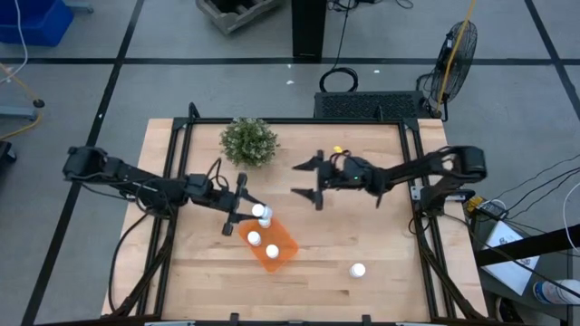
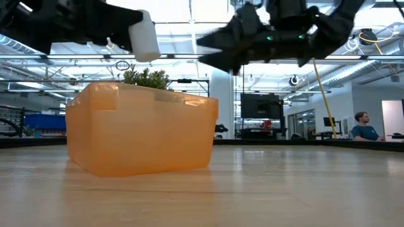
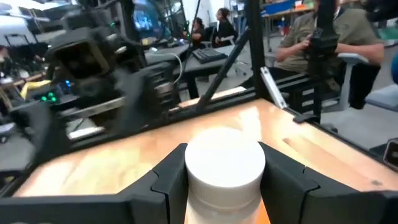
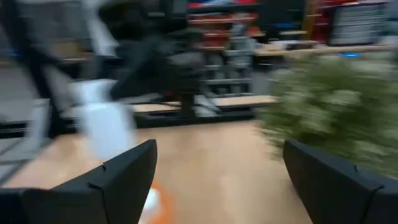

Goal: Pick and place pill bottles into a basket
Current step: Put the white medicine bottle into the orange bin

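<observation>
**Holding a bottle over the basket**

Hanging above the far corner of the orange basket (image 1: 269, 243), the left gripper (image 1: 242, 207) has its two fingers closed on a white pill bottle (image 1: 261, 213), one finger on each side just under the cap. In the low view that bottle (image 2: 144, 36) is clear of the basket's rim (image 2: 142, 94), up in the air.

Three more pill bottles stand inside the basket, one (image 1: 255, 238) nearer its far end and two (image 1: 272, 251) closer to the middle. A fifth bottle (image 1: 358, 270) sits alone on the bare desk (image 1: 362, 226), well apart from the basket, toward the front right corner.

The right gripper (image 1: 309, 179) hovers over the middle of the desk, its fingers spread wide and holding nothing. The green plant (image 1: 248, 142) stands near the desk's far edge, between the two arms. Beyond the desk, a person (image 2: 363, 127) is seated across the room.
</observation>
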Controlling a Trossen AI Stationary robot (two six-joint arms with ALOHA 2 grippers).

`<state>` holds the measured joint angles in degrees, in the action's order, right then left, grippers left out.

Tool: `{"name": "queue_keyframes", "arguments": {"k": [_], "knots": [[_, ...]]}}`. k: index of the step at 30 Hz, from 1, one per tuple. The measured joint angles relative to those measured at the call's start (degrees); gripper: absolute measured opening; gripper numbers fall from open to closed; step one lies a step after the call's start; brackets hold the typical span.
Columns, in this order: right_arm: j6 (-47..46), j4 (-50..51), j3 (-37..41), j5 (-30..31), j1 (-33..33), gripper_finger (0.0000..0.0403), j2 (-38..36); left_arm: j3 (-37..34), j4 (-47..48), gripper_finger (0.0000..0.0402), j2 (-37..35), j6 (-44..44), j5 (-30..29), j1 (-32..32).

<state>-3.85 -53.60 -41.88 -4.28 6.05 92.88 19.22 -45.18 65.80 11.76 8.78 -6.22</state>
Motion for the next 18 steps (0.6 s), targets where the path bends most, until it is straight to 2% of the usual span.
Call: {"name": "queue_keyframes", "arguments": {"k": [3, 9, 15, 18], "knots": [[1.3, 0.2, 2.6, 3.8, 0.9, 0.0338, -4.4, 0.0, -0.4, 0.0159, 0.6, -0.2, -0.4, -1.9], [1.4, 0.1, 6.7, 6.1, 3.1, 0.0338, -11.1, 0.1, -0.8, 0.0159, 3.5, -2.9, -1.8, -4.0], [0.5, -1.4, 8.1, 6.0, 3.7, 0.0338, -12.2, 0.0, -7.1, 0.0159, 11.6, -4.8, -2.7, -4.2], [0.4, -1.7, 8.1, 6.0, 3.7, 0.0338, -11.9, 0.0, -11.1, 0.0159, 15.7, -6.1, -1.3, -4.1]]}}
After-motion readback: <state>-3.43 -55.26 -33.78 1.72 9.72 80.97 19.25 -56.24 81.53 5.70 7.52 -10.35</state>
